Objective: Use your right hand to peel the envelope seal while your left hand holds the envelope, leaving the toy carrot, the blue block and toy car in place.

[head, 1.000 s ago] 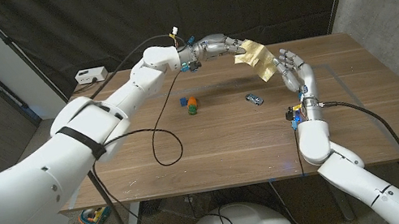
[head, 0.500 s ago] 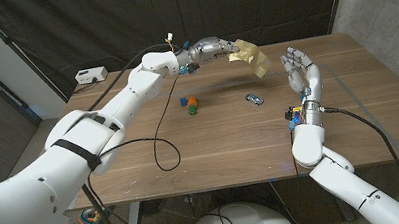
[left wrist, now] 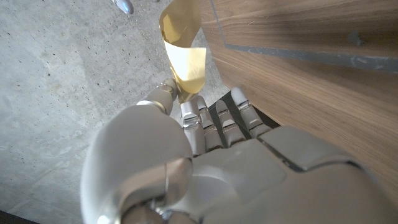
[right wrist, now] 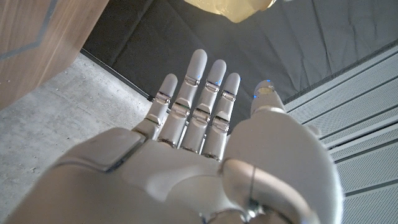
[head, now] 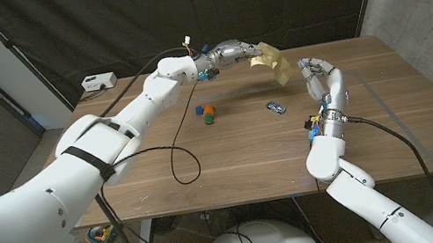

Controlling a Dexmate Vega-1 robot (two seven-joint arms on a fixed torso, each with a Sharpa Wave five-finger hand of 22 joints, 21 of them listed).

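My left hand (head: pixel 235 49) holds a yellow-brown envelope (head: pixel 269 62) in the air above the far middle of the table; the left wrist view shows the envelope (left wrist: pixel 183 59) pinched at the fingertips of that hand (left wrist: pixel 193 162). To its right my right hand (head: pixel 316 75) is raised with fingers partly curled and holds nothing, just short of the envelope's lower corner. In the right wrist view that hand (right wrist: pixel 199 149) points up at the envelope (right wrist: pixel 233 7). The toy carrot (head: pixel 209 114), the blue block (head: pixel 197 109) and the toy car (head: pixel 275 107) lie on the table.
A black cable (head: pixel 172 147) loops over the wooden table (head: pixel 396 125) at the left. A white box (head: pixel 99 81) stands on the table's far left corner. A dark curtain hangs behind and a grey wall stands at the right.
My left hand moved the envelope a little away from my right hand. The right hand drew back to the right, then came back left toward the envelope, still holding nothing.
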